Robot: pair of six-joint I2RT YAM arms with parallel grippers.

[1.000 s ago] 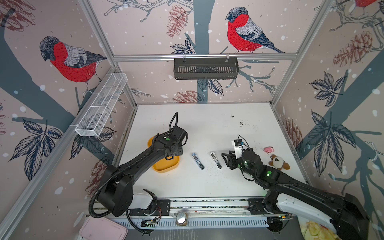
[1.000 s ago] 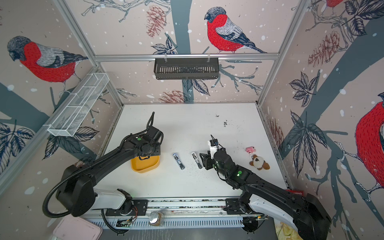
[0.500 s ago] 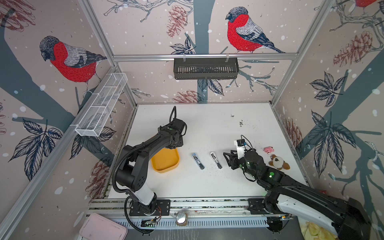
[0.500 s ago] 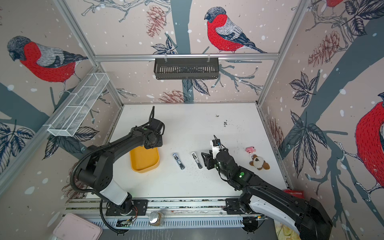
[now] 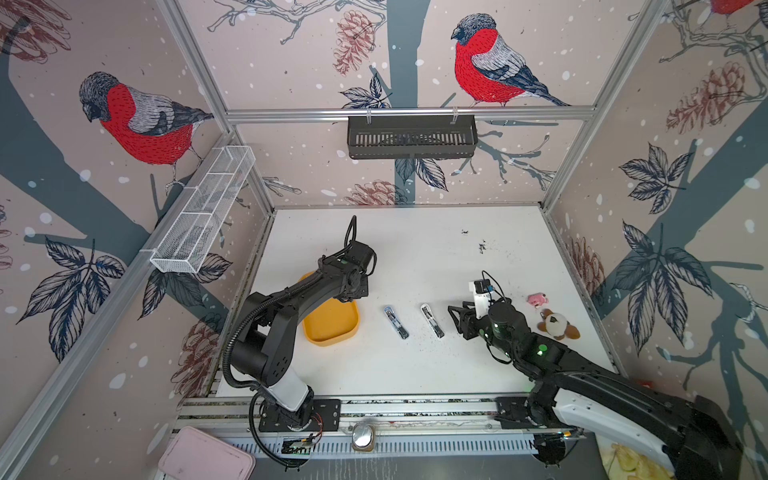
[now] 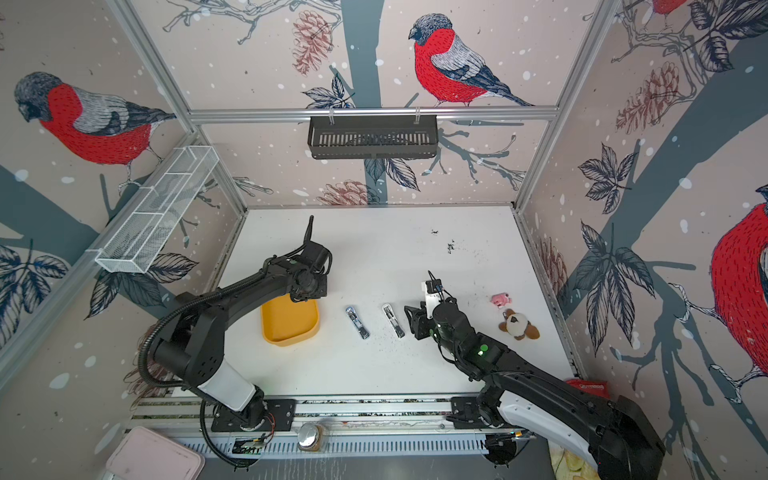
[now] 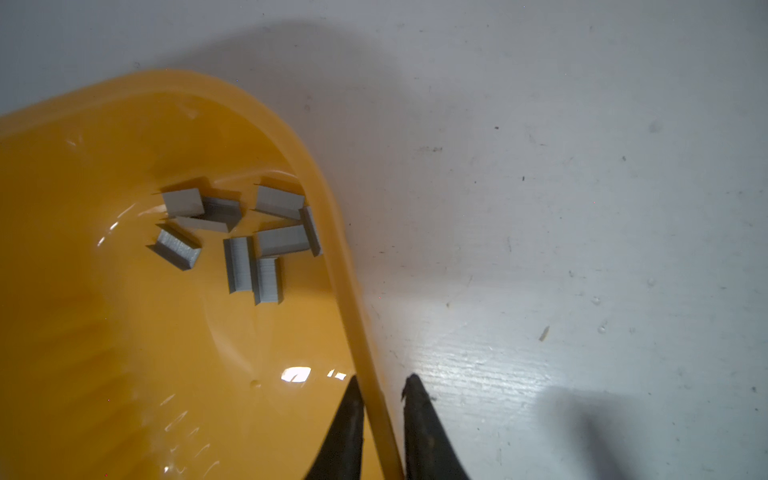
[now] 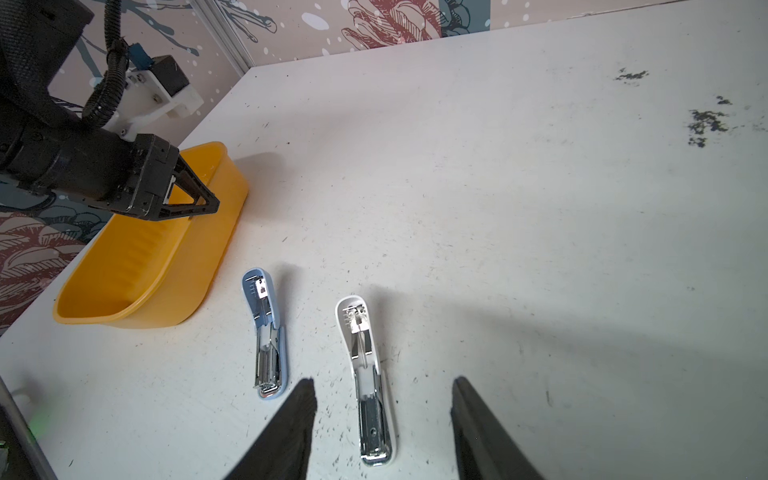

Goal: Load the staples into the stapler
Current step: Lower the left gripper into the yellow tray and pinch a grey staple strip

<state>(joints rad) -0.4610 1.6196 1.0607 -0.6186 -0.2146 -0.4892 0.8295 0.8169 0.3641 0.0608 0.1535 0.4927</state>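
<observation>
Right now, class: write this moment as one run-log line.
left jaws: astride tray rim, grip unclear | right jaws: open, near white stapler | staples: loose in tray | blue stapler: lying open

In both top views the left arm (image 5: 291, 299) covers the far part of the yellow tray (image 5: 332, 328), the staples (image 7: 284, 240) and the left gripper (image 7: 381, 379).

Tray (image 7: 347, 270): rim between left fingers (image 7: 343, 432).
Staples (image 7: 241, 237): in tray, ahead of those fingers.
Stapler (image 8: 370, 395): on table, beyond right fingers (image 8: 286, 436).
Second stapler (image 8: 267, 332): beside the first, trayward.
</observation>
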